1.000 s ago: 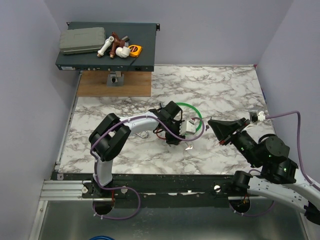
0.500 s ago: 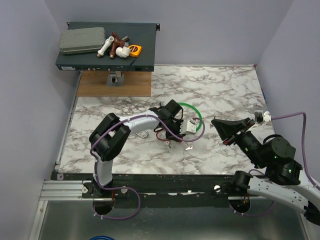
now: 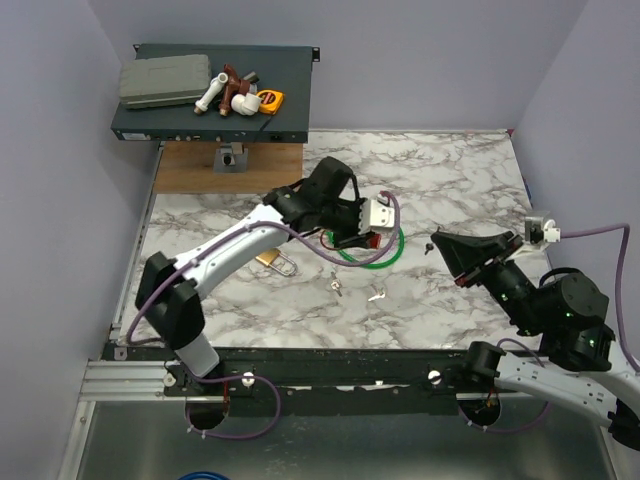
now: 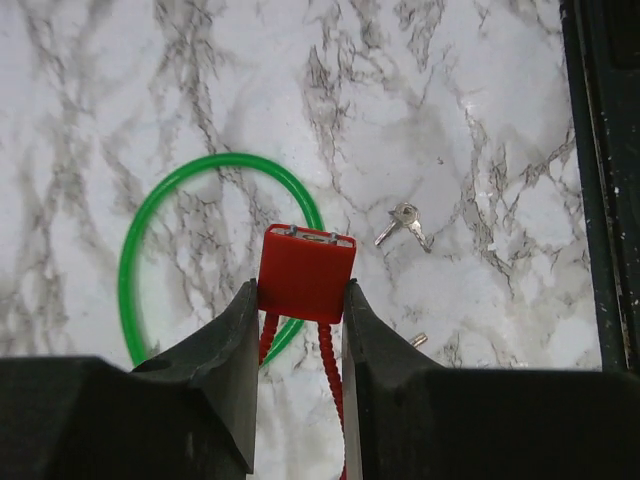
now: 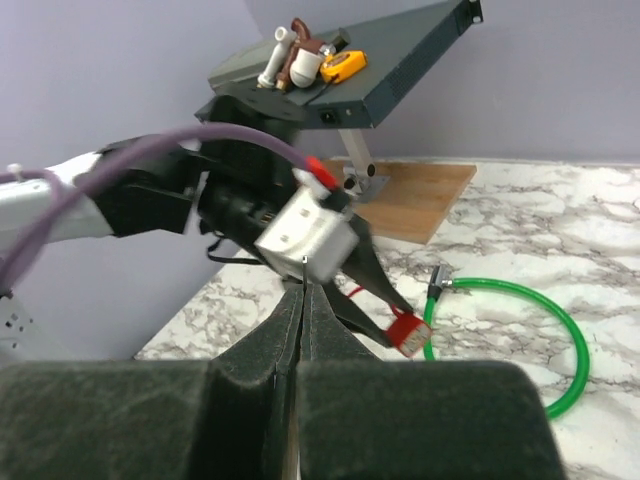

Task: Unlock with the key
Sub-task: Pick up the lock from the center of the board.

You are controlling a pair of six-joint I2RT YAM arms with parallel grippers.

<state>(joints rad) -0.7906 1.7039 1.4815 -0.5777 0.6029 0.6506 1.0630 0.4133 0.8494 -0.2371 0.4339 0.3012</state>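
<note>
The key (image 4: 404, 216) is a small, flat, silvery piece of metal, seemingly two blades on one ring. It lies on the white, grey-veined, marble-patterned worktop (image 3: 450, 170). The left fingers (image 4: 225, 340) are matt black and wedge-shaped. They are clamped on a red block (image 4: 306, 272) that has a metal-edged top and red ribbed cords hanging from it. The block is held clear of the worktop, above the edge of a thin, glossy green ring (image 4: 228, 158). In the left wrist view the key lies to the right of the block, apart from both fingers and outside the ring. The right fingers (image 5: 270, 350) are pressed together with nothing visible between them, well to the right of the key. A brass padlock (image 3: 270, 258) lies beside the left arm.
</note>
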